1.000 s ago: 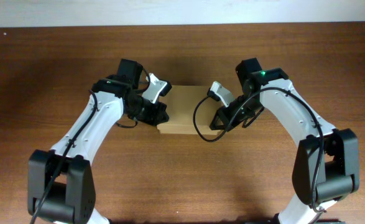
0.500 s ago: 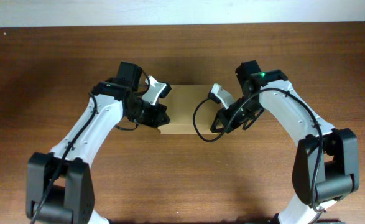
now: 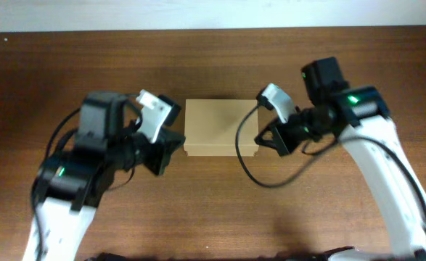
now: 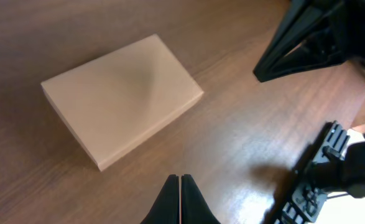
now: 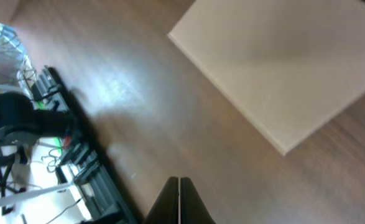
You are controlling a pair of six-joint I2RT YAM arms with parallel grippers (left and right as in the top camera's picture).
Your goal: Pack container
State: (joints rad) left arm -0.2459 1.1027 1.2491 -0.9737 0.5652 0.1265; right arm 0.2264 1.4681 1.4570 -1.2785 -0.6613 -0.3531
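Container sits flat on the wooden table, near the middle and a bit toward the far edge. Its lid is shut flush, the top is plain brown and unmarked, and nothing rests on it. In the left wrist view the same box lies at an angle in the upper left with all four corners visible. In the right wrist view it fills the upper right, with one corner pointing down toward the camera. The left gripper is just off the box's left short side, not touching it, with bare table in between. Its fingers are pressed together with no gap and hold nothing, and the tip hangs over the wood short of the box. The right gripper is just off the right short side and also clear of the box. Its fingers are closed tip to tip, empty, and over bare table. A black cable from the right arm loops across the box's right end in the overhead view; I can't tell whether it touches the lid. The right gripper also shows as a dark wedge in the top right of the left wrist view. The two arms face each other across the box.
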